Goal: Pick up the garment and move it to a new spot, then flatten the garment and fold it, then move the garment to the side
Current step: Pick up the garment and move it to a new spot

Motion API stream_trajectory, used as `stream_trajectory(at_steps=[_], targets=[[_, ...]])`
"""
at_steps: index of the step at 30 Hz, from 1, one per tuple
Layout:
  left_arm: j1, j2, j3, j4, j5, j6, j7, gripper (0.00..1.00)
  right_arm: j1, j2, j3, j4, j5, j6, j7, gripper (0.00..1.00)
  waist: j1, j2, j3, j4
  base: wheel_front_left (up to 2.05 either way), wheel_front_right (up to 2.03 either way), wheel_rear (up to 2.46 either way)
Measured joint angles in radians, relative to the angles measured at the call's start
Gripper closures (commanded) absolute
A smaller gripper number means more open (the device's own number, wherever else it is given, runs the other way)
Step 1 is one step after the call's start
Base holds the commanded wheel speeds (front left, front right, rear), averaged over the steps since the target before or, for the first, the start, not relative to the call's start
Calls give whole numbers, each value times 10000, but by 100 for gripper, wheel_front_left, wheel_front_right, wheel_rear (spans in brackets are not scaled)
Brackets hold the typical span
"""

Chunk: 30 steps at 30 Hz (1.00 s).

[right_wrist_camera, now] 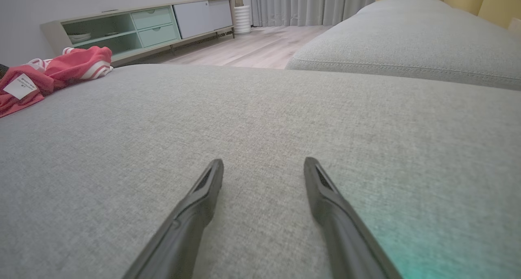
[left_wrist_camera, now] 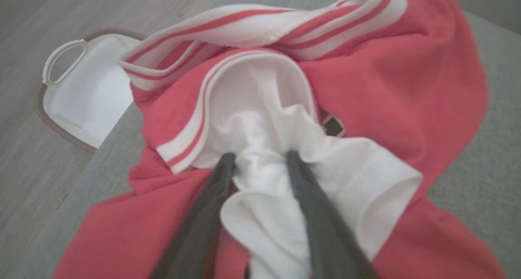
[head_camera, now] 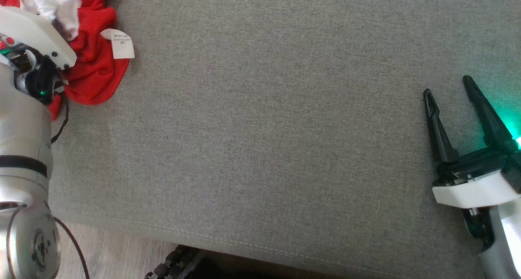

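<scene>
Garment [head_camera: 95, 67]: red top w/ white lining and red-white striped trim, white label [head_camera: 120, 42] showing. Crumpled in a heap at far left corner of grey sofa [head_camera: 285, 128], near its edge. Left gripper [left_wrist_camera: 259, 157] down in the heap, fingers spread wide astride a bunched white fold. Right gripper [head_camera: 447, 87] wide open, nothing in it, low over bare cushion, well apart from garment.

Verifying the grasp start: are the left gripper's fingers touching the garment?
Touching. Left wrist view: the left gripper has its fingers pressed into the garment, white cloth bunched between them.
</scene>
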State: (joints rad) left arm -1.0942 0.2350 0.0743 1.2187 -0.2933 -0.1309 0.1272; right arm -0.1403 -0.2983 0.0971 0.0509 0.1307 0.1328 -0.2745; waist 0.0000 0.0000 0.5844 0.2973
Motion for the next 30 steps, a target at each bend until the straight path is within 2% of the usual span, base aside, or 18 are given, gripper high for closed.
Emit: stream_trajectory(at_steps=[2,7,10,13,16,22,26,30], targets=[[-2,27,-163,13,0,0,-374,100,-43,6,-19,-52,-2,2,0,0,0,0,51,-59,0,0,0],[86,211,-637,-215,-105,-2,-2199,100,-169,109,-84,245,-2,2,6,0,0,0,-200,-91,0,0,0],[137,495,-1028,-477,-105,-12,-3124,100,-297,282,-123,652,0,2,21,0,0,0,-532,-127,0,0,0],[207,886,-1553,-943,-117,-12,-3557,100,-415,493,-165,1055,2,0,65,0,0,0,-967,-209,0,0,0],[265,1350,-2429,-1996,-274,-12,-3684,100,-395,924,-146,1375,15,0,121,0,0,0,-1665,-405,0,0,0],[280,1664,-4172,-4025,-976,-12,-3691,100,-231,1480,29,1269,48,0,121,0,0,0,-2835,-903,0,0,0],[339,1954,-5212,-5396,-1626,-12,-3131,100,-12,1638,282,1149,117,0,123,0,0,0,-3530,-1501,0,0,0],[379,2006,-6119,-6535,-2178,-12,-2619,100,157,1793,383,918,190,0,123,0,0,0,-4118,-2285,0,0,0]])
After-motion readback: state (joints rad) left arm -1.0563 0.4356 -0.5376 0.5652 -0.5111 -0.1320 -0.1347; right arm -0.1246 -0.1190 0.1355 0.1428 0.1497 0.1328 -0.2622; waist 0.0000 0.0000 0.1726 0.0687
